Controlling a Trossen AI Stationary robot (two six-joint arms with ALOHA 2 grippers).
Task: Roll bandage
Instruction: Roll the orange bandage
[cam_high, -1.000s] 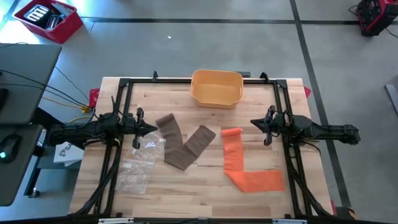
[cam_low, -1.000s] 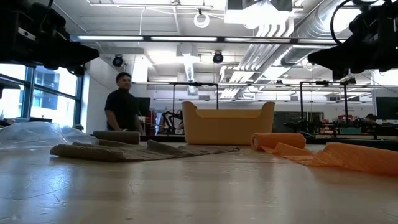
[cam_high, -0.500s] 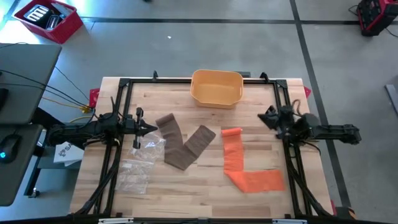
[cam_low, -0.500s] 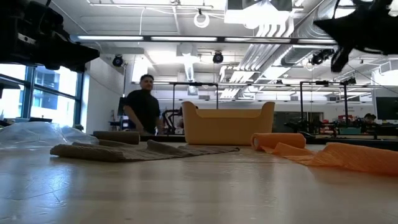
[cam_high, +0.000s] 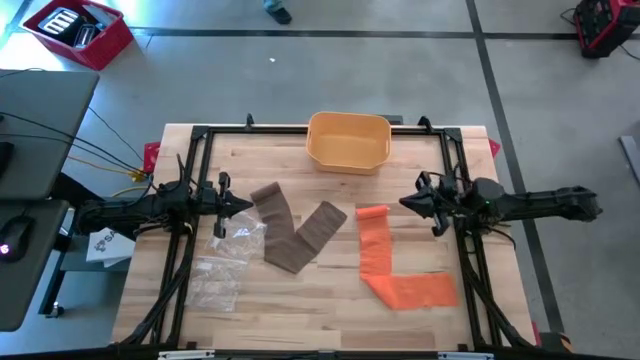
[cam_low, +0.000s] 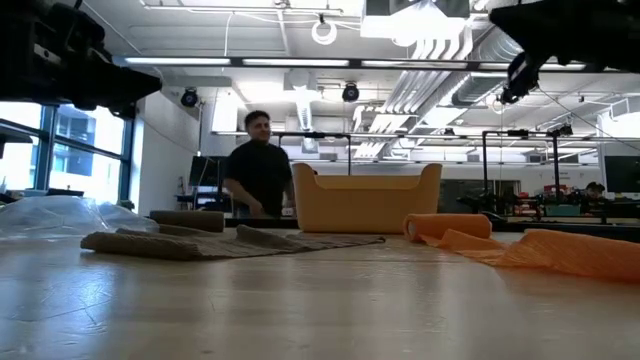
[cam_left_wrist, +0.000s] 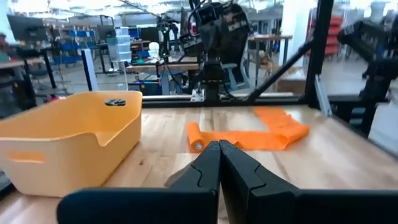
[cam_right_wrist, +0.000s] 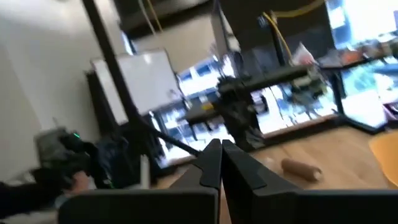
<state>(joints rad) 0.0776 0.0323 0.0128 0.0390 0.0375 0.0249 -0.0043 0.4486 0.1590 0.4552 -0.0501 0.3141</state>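
Observation:
An orange bandage lies unrolled in an L on the table's right half, its small rolled end toward the far side. A brown bandage lies in a V left of centre, one end rolled. My left gripper hovers shut at the table's left, just left of the brown bandage, pointing level toward the right. My right gripper hovers shut above the table's right, right of the orange roll, pointing left and slightly up. Both wrist views show the fingers closed together with nothing between them.
A yellow bin stands at the middle of the far edge. A clear plastic bag lies near the left gripper. A black frame runs along the table's sides. A person moves in the room behind.
My right gripper has risen higher above the table and rolled about its own axis, its fingers staying shut. The left arm has kept still and the bandages have not moved. The person in the background has walked toward the right.

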